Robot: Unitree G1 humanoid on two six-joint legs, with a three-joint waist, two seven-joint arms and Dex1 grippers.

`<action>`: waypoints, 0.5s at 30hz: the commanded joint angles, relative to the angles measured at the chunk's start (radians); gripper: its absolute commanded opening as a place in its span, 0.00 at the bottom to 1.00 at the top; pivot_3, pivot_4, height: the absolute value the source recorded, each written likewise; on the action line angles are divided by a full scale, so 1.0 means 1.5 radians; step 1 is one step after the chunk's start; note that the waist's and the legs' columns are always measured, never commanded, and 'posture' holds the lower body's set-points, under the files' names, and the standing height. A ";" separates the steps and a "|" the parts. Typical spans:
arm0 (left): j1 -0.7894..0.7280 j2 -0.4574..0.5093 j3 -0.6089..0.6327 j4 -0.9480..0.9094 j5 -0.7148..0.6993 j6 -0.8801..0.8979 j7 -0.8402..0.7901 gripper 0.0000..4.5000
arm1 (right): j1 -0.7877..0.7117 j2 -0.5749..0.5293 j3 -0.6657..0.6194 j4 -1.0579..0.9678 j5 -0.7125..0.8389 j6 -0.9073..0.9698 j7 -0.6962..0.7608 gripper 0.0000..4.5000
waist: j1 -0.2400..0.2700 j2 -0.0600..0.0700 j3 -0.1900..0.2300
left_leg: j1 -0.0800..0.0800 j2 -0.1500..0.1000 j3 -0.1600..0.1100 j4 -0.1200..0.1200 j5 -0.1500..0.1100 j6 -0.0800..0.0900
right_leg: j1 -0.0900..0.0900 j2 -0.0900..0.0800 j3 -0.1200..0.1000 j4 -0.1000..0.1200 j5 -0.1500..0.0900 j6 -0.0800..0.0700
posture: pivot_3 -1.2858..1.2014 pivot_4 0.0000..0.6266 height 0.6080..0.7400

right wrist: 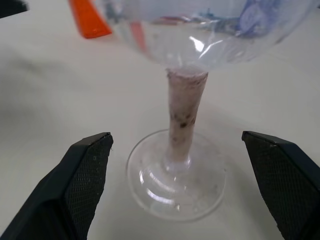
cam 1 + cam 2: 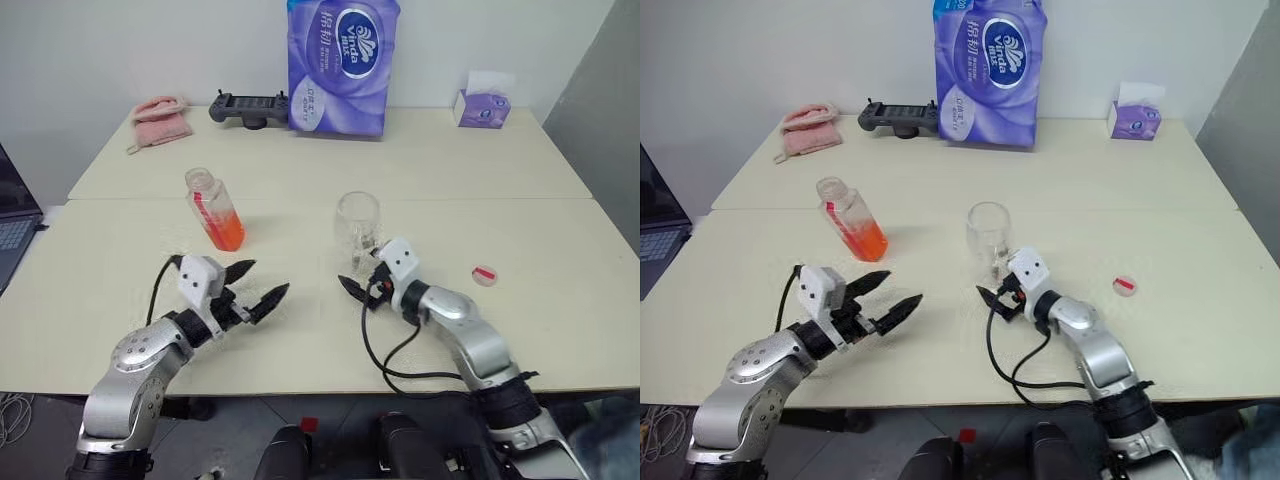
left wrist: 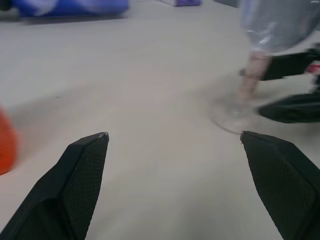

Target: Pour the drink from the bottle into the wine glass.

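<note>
The bottle [image 2: 213, 208] stands uncapped on the table at centre left, with the orange-red drink [image 2: 227, 233] filling its lower part. To its right stands the wine glass [image 2: 357, 232], upright with nothing in it. My left gripper [image 2: 255, 283] hovers open just in front of the bottle, nothing between its fingers, pointing toward the glass. My right gripper [image 1: 176, 134] is open at the glass's base. Its fingers [image 1: 85, 180] stand wide on either side of the stem [image 1: 185, 110], clear of it and of the foot [image 1: 175, 182].
A small red and white round cap [image 2: 484, 274] lies on the table to the right of the glass. Along the far edge are a purple tissue pack [image 2: 342, 65], a black controller [image 2: 248, 108], a pink cloth [image 2: 160, 120] and a small tissue box [image 2: 482, 108]. A laptop [image 2: 15, 215] sits off the left edge.
</note>
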 commanded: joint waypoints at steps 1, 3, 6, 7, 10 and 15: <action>0.001 -0.028 0.039 0.016 0.032 -0.061 0.057 1.00 | 0.009 -0.069 -0.041 -0.107 0.070 0.044 0.086 0.99 | 0.001 0.000 0.000 | 0.000 0.000 0.000 0.000 0.000 0.000 | 0.000 0.000 0.000 0.000 0.000 0.000 | 0.52 0.24 1.00; -0.002 -0.044 0.052 0.025 0.036 -0.075 0.080 1.00 | 0.011 -0.120 -0.067 -0.145 0.111 0.075 0.131 0.99 | 0.001 0.000 0.000 | 0.000 0.000 0.000 0.000 0.000 0.000 | 0.000 0.000 0.000 0.000 0.000 0.000 | 0.52 0.24 1.00; -0.012 -0.049 0.065 0.041 0.049 -0.094 0.103 1.00 | 0.000 -0.210 -0.115 -0.193 0.182 0.126 0.204 0.99 | 0.001 0.000 0.000 | 0.000 0.000 0.000 0.000 0.000 0.000 | 0.000 0.000 -0.001 0.000 0.000 0.000 | 0.52 0.24 1.00; -0.018 -0.049 0.071 0.046 0.052 -0.098 0.111 1.00 | -0.014 -0.242 -0.140 -0.203 0.212 0.148 0.230 0.99 | 0.001 0.000 0.000 | 0.000 0.000 0.000 0.000 0.000 0.000 | 0.000 0.000 -0.001 0.000 0.000 0.000 | 0.52 0.24 1.00; -0.048 -0.038 0.088 0.063 0.045 -0.097 0.121 1.00 | -0.099 -0.325 -0.222 -0.198 0.320 0.211 0.294 0.99 | 0.000 0.000 0.000 | 0.000 0.000 0.000 0.000 0.000 0.000 | 0.000 0.000 -0.001 0.000 0.000 0.000 | 0.52 0.24 1.00; -0.114 -0.016 0.104 0.090 0.048 -0.090 0.134 1.00 | -0.270 -0.382 -0.267 -0.147 0.425 0.288 0.324 0.99 | 0.001 -0.001 0.000 | 0.000 0.001 0.000 0.000 0.000 0.000 | 0.001 0.001 -0.002 -0.001 0.001 -0.001 | 0.52 0.24 1.00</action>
